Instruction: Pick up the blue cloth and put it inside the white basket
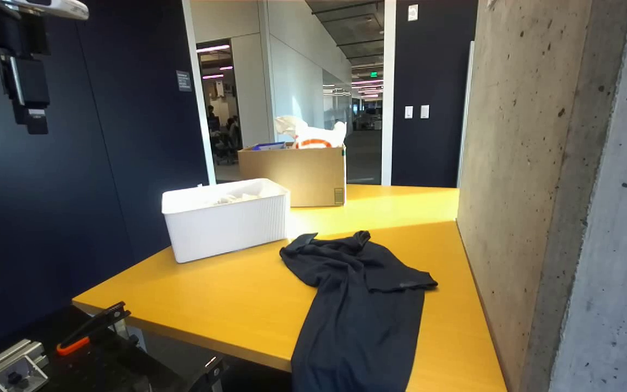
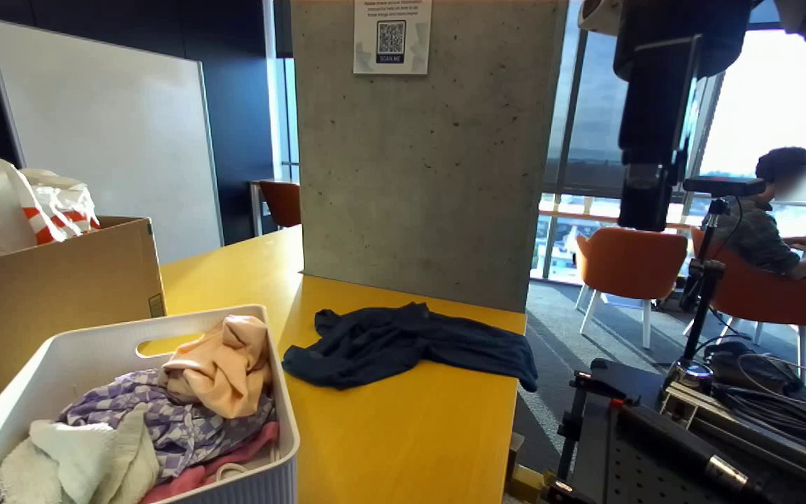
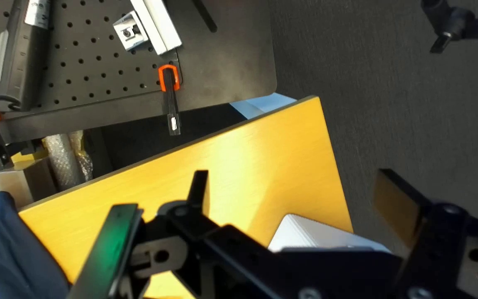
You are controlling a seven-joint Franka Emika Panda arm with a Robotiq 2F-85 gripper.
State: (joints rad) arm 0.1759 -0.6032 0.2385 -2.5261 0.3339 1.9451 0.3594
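Note:
The dark blue cloth lies crumpled and stretched out on the yellow table, with one end hanging over the edge. It also shows in an exterior view and at the lower left of the wrist view. The white basket stands upright beside the cloth. In an exterior view the basket holds several cloths, peach, purple checked, pale and pink. A corner of the basket shows in the wrist view. My gripper is open and empty, high above the table and apart from cloth and basket; it shows in both exterior views.
A cardboard box with white bags stands behind the basket. A concrete column rises at the table's side by the cloth. The robot's black base plate with orange clamps lies beyond the yellow table's edge.

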